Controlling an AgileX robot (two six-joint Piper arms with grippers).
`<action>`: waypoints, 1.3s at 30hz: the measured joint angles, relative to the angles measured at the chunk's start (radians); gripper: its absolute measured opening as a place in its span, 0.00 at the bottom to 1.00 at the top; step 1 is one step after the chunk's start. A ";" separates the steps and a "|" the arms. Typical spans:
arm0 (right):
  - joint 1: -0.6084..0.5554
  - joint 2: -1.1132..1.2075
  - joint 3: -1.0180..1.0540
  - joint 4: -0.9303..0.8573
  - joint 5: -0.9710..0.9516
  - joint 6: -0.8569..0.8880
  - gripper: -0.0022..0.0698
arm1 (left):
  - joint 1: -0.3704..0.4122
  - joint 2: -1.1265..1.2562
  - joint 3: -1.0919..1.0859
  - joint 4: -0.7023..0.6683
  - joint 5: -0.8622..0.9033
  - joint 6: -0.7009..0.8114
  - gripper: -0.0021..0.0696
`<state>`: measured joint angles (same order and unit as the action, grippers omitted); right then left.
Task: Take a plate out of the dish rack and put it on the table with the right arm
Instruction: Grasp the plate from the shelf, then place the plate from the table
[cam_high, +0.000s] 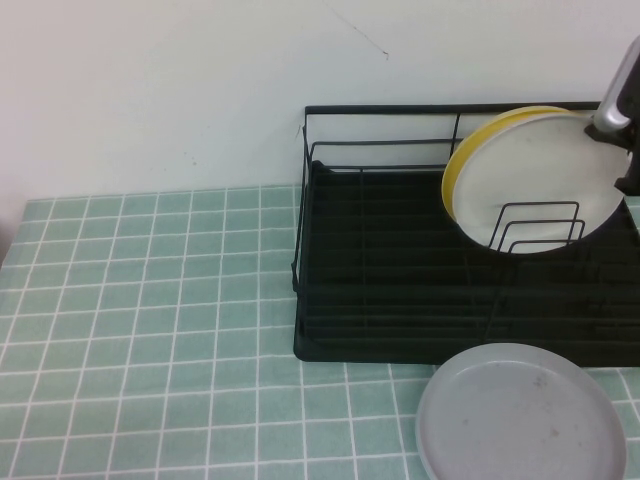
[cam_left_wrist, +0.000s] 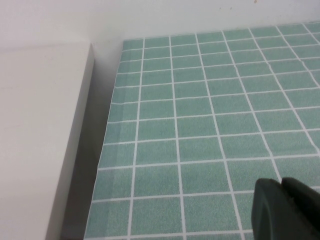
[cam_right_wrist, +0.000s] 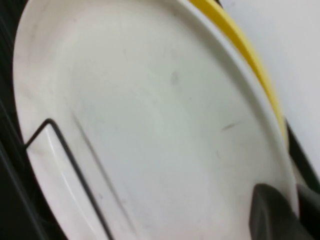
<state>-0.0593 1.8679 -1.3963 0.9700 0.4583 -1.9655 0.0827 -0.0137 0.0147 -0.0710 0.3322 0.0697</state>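
Pale green tiled table (cam_high: 150, 330) against a plain white wall; black wire dish rack (cam_high: 400, 290) set at the right side. White plate (cam_high: 540, 185) standing upright in the rack's loop dividers (cam_high: 535, 228), directly in front of a yellow plate (cam_high: 462, 165). Grey speckled plate (cam_high: 520, 415) lying flat on the table just in front of the rack.

Risks: rim slipping out of a shallow edge grip on lifting; lower edge catching on a divider loop; yellow plate dragged along or tipped; set-down colliding with the grey plate.

Right gripper (cam_right_wrist: 285, 210) at the white plate's upper right rim, one finger on its face, apparently pinched on the rim. Left gripper (cam_left_wrist: 287, 210) parked low over bare table, well apart from the rack; fingers closed.
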 joint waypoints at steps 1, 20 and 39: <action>0.000 -0.006 0.000 0.000 -0.002 0.000 0.08 | 0.000 0.000 0.000 0.000 0.000 0.000 0.02; 0.000 -0.460 0.000 -0.104 0.098 0.351 0.06 | 0.000 0.000 0.000 0.000 0.000 0.000 0.02; 0.000 -0.872 0.388 -0.450 0.440 1.135 0.06 | 0.000 0.000 0.000 0.000 0.000 0.000 0.02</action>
<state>-0.0593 0.9962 -1.0087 0.5199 0.8980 -0.8301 0.0827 -0.0137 0.0147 -0.0710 0.3322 0.0697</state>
